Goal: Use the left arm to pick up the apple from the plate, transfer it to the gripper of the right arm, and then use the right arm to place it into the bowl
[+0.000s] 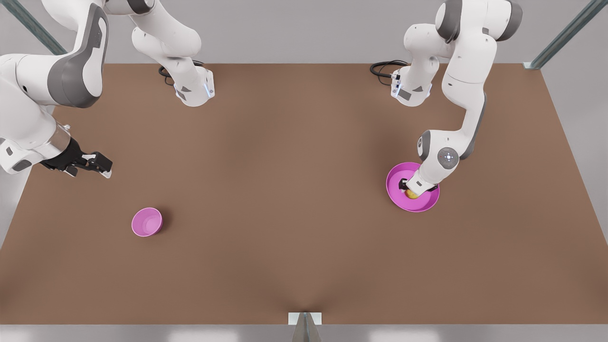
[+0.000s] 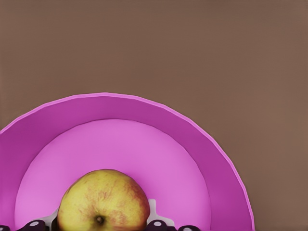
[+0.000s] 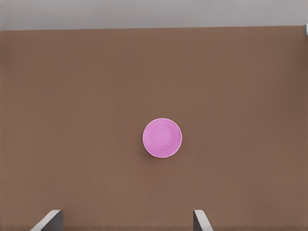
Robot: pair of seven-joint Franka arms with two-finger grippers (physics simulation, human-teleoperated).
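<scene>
The left gripper [image 1: 412, 189] straddles the apple [image 1: 411, 194] on the plate [image 1: 396, 190], grip uncertain; the right gripper [image 1: 102, 166] waits spread and empty, well apart from the bowl [image 1: 147, 222].

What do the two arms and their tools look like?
Both arms are white with grey joint panels and black cables at their bases. The left tool is black with thin white-tipped linkage fingers. The right tool is black with white fingertips behind a silver wrist ring.

this was a simulated robot test cell: a bare brown desk [image 1: 304, 228] stood against blank grey surroundings, metal frame struts [image 1: 565, 35] ran at the corners, and two white arms [image 1: 468, 95] were bolted to its far edge.
</scene>
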